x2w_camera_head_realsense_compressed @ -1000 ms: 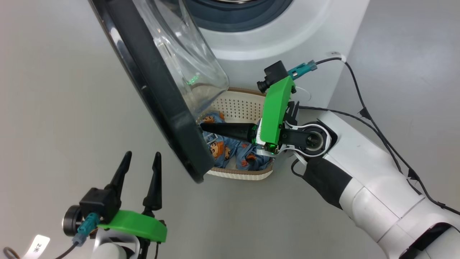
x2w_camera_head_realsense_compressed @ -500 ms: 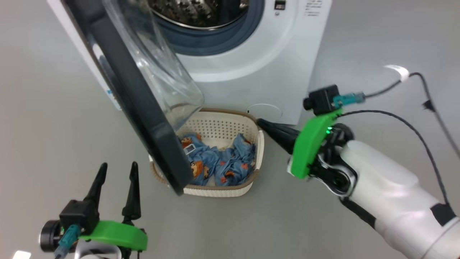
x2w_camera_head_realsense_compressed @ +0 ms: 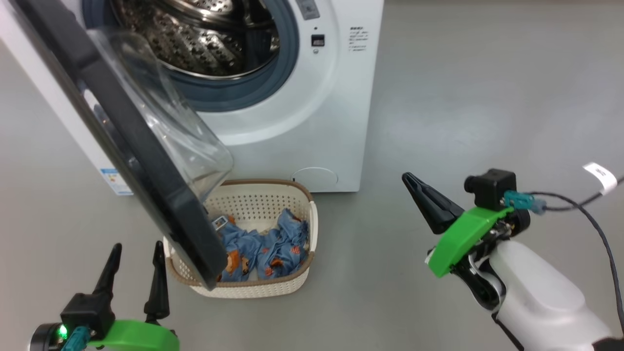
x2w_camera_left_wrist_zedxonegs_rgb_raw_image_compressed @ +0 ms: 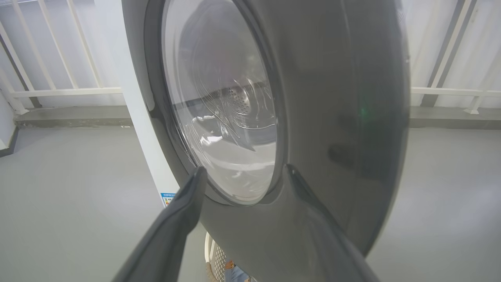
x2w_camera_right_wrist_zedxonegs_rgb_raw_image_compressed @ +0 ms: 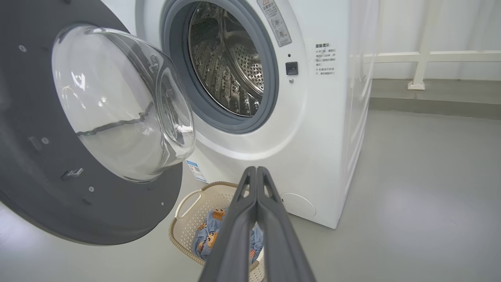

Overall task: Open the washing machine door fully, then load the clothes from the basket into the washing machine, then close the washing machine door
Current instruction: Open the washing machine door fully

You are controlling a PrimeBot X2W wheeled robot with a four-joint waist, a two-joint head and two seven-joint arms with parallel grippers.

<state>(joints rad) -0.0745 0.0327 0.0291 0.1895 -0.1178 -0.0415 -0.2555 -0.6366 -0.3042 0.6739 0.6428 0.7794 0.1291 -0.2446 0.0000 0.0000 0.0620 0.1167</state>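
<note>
Door-opening step, prob. done: washing machine door [x2w_camera_head_realsense_compressed: 185, 229] hangs wide open over the basket [x2w_camera_head_realsense_compressed: 253, 290] holding the clothes [x2w_camera_head_realsense_compressed: 263, 248]; L gripper [x2w_camera_head_realsense_compressed: 136, 246] spread wide beside it, R gripper [x2w_camera_head_realsense_compressed: 407, 178] pinched shut, empty, so next: open R gripper for loading.

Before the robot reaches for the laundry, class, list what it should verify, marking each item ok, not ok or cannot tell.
1. The washing machine door is swung clear of the opening: ok.
2. The drum is empty: cannot tell; the part in view holds nothing.
3. The bear-print clothes lie inside the basket: ok.
4. The basket can be reached from above: ok on its right side; the door hides its left side in the head view.
5. The right gripper is ready to grasp: not ok; it is shut, empty and off to the basket's right.
6. The left gripper is open and empty: ok.
</note>
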